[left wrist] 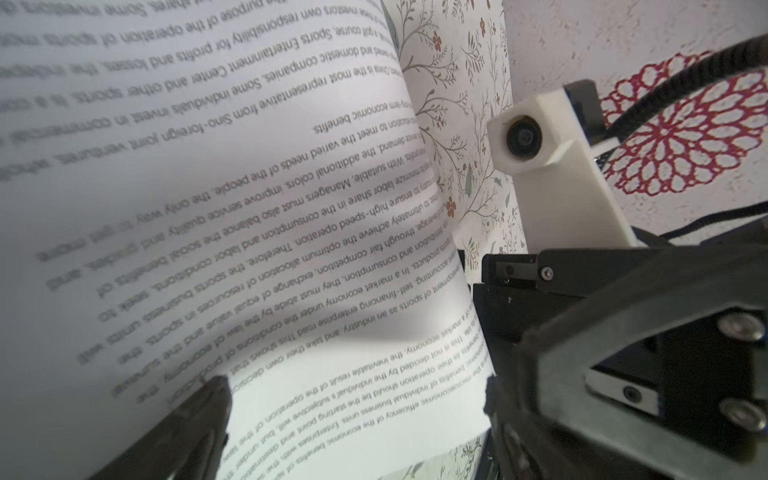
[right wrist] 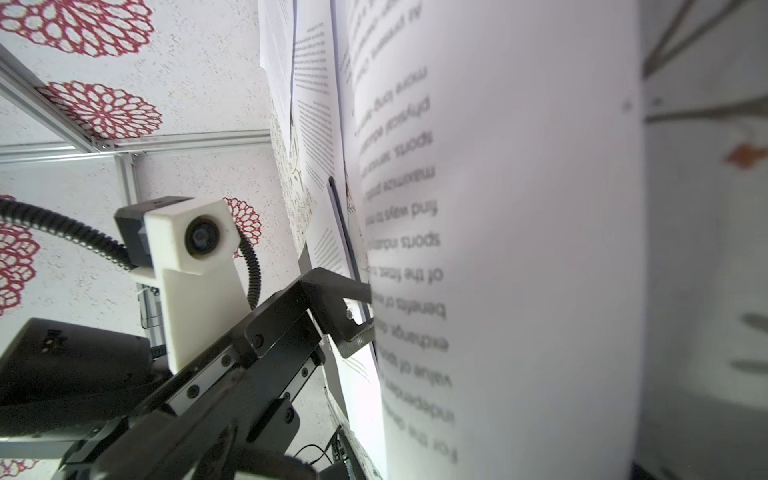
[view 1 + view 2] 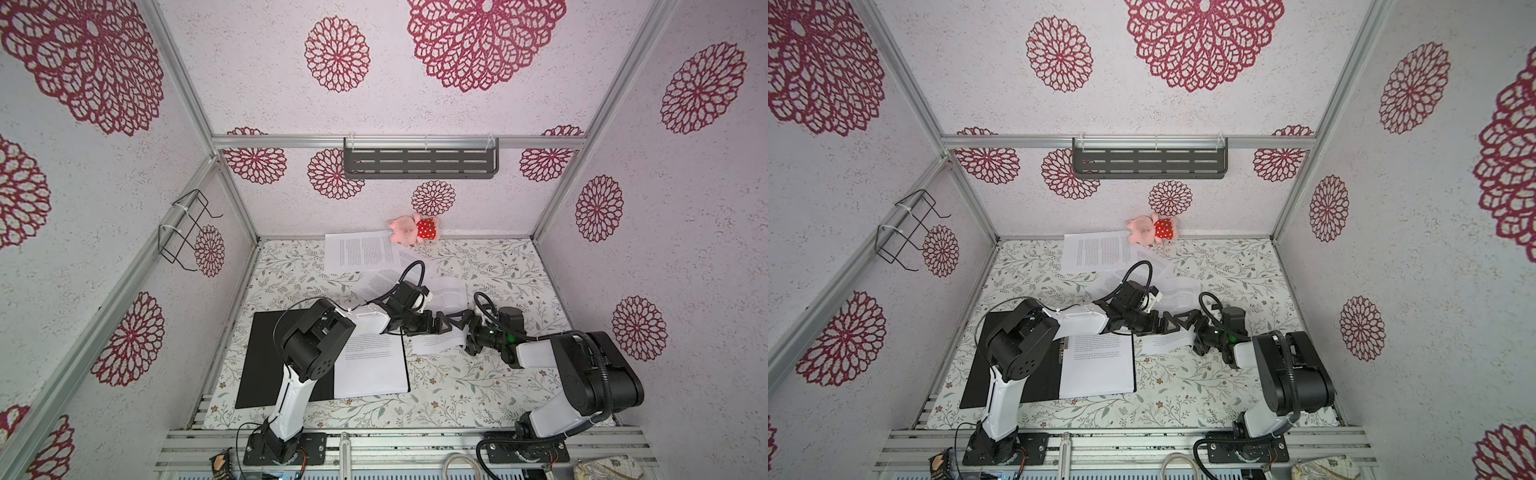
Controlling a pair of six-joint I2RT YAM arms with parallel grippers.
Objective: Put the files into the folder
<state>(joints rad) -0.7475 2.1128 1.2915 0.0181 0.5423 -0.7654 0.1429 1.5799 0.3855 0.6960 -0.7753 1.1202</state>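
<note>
The folder (image 3: pixel 266 357) lies open at the front left, black inside up, with one printed sheet (image 3: pixel 370 365) on its right half. More files lie loose: one at the back (image 3: pixel 361 251) and others in the middle (image 3: pixel 451 291). A curled sheet (image 3: pixel 436 343) stands up off the table at the centre. My left gripper (image 3: pixel 436 328) reaches to it from the left, open, and the sheet (image 1: pixel 249 208) spans the gap between its fingers (image 1: pixel 203 403). My right gripper (image 3: pixel 468 338) faces it from the right, open, against the same sheet (image 2: pixel 519 208).
A pink plush toy (image 3: pixel 411 228) lies at the back wall on a corner of the far sheet. A grey slotted shelf (image 3: pixel 419 162) hangs on the back wall, a wire rack (image 3: pixel 187 228) on the left wall. Enclosure walls ring the floral table (image 3: pixel 478 386).
</note>
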